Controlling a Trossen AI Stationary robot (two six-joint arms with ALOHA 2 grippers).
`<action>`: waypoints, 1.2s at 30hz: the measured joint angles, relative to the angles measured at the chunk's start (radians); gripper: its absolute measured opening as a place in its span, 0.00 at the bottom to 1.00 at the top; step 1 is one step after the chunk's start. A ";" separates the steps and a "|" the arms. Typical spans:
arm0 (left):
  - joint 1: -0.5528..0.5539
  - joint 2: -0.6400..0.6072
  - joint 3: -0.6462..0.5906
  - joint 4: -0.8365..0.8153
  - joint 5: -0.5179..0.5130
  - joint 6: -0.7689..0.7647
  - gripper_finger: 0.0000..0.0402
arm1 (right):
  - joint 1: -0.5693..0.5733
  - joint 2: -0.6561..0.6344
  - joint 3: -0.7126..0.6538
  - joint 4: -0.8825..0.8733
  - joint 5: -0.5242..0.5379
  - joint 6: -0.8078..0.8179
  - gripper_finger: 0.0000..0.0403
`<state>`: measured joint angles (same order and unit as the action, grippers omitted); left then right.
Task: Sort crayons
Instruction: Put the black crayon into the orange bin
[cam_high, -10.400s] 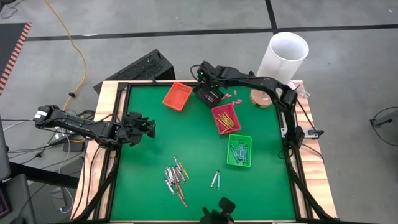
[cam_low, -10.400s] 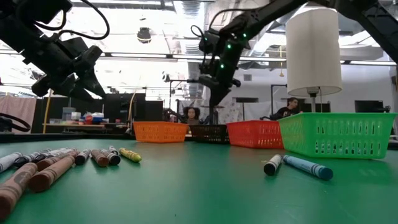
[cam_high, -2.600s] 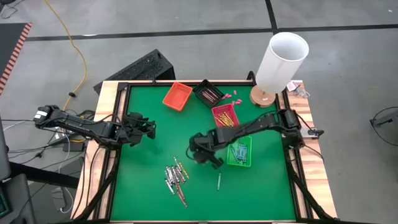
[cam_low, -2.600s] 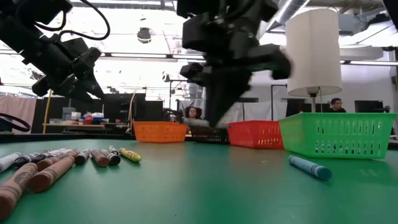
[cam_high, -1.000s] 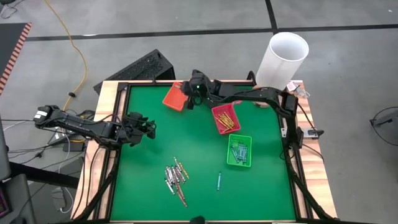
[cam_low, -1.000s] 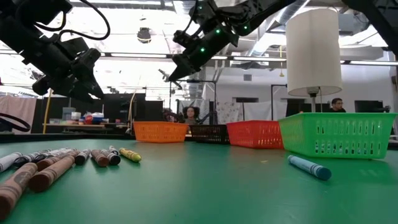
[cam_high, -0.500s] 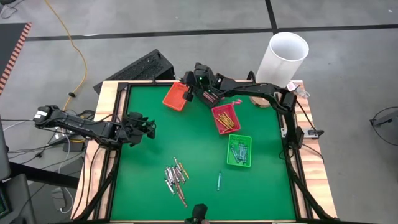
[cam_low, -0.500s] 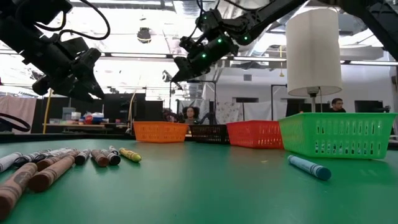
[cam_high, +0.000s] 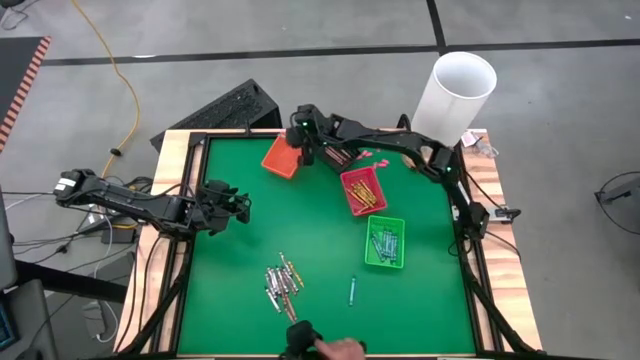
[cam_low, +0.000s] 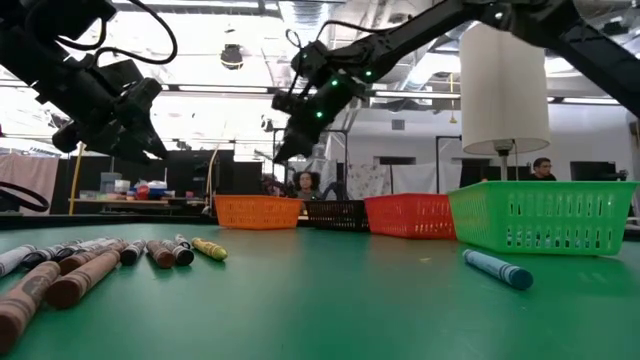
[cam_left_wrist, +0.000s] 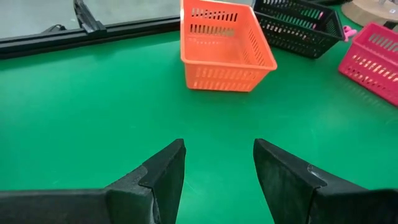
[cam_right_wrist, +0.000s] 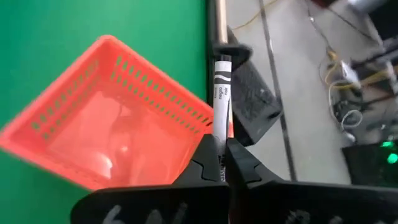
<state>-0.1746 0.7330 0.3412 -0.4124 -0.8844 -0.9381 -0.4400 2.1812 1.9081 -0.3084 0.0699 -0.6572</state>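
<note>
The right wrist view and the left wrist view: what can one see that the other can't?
Only the right wrist view shows the right gripper shut on a black crayon that stands up from it, above the far rim of the orange basket. It looks down into the basket, which seems empty, and sees the grey floor beyond the table.

Only the left wrist view shows the open left gripper over bare green mat, with the black basket and the pink basket farther off.

Both show the orange basket and the green table.
</note>
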 joint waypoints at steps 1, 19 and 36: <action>0.000 0.000 0.000 -0.001 -0.006 0.001 0.45 | 0.001 0.016 0.022 -0.005 0.000 -0.032 0.00; 0.002 0.000 0.000 -0.025 -0.049 0.014 0.45 | 0.022 0.131 0.107 -0.184 -0.015 -0.515 0.00; 0.002 0.000 0.000 -0.024 -0.070 0.011 0.45 | 0.003 0.131 0.107 -0.209 -0.083 -0.549 0.00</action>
<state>-0.1722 0.7334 0.3412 -0.4362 -0.9543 -0.9276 -0.4368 2.3123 2.0151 -0.5173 -0.0127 -1.2060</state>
